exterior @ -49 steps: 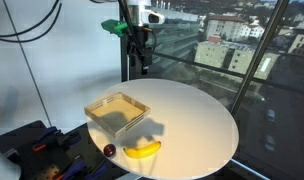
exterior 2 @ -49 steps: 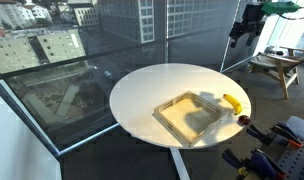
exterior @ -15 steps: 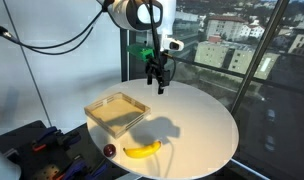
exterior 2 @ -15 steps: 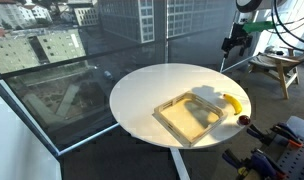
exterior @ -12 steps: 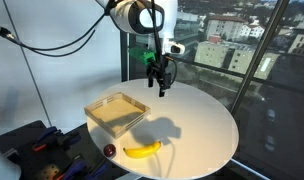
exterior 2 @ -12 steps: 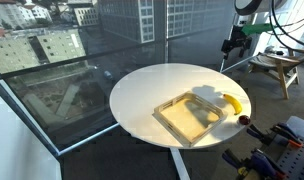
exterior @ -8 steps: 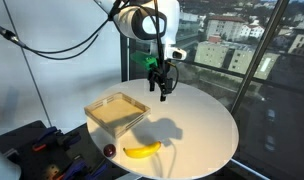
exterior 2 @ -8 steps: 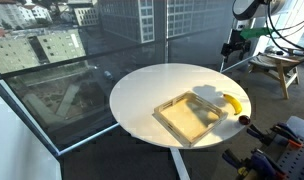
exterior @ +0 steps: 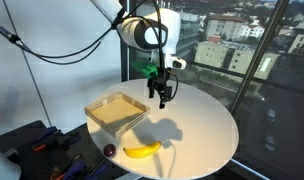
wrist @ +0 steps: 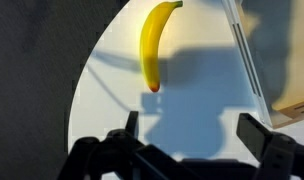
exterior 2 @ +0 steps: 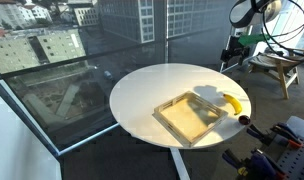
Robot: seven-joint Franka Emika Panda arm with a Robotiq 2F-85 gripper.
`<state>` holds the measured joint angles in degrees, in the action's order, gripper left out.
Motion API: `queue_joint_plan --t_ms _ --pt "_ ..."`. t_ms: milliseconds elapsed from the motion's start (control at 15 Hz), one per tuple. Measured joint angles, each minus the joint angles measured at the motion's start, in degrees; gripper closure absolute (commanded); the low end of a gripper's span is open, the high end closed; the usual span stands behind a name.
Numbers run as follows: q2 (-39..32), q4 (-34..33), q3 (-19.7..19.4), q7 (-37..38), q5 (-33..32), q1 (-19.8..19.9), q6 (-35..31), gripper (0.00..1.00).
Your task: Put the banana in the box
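Observation:
The yellow banana (exterior: 143,149) lies on the round white table near its edge, beside the box; it also shows in the other exterior view (exterior 2: 232,103) and in the wrist view (wrist: 154,44). The beige shallow box (exterior: 116,112) sits on the table, also seen from the other side (exterior 2: 191,117); only its edge shows in the wrist view (wrist: 295,100). My gripper (exterior: 161,98) hangs open and empty above the table, away from the banana. In the wrist view its fingers (wrist: 189,130) are spread wide with nothing between them.
A small dark red round object (exterior: 109,150) lies by the banana at the table's edge (exterior 2: 244,121). The round white table (exterior: 197,125) stands by large windows. Dark equipment with tools (exterior: 37,145) sits beside the table. A wooden stool (exterior 2: 277,66) stands further off.
My gripper has come down and moved over the table toward the banana and box. The banana and box have not moved.

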<state>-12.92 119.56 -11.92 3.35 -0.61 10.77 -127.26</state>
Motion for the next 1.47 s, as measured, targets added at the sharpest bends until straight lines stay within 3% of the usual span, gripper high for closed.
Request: queue_joint_plan --t_ms 867,1467 --pt "-1.1 0.5 -0.8 7.1 0.0 0.0 -1.6 0.00" --pt "-1.3 0.5 -0.8 7.2 0.0 0.0 -1.6 0.00"
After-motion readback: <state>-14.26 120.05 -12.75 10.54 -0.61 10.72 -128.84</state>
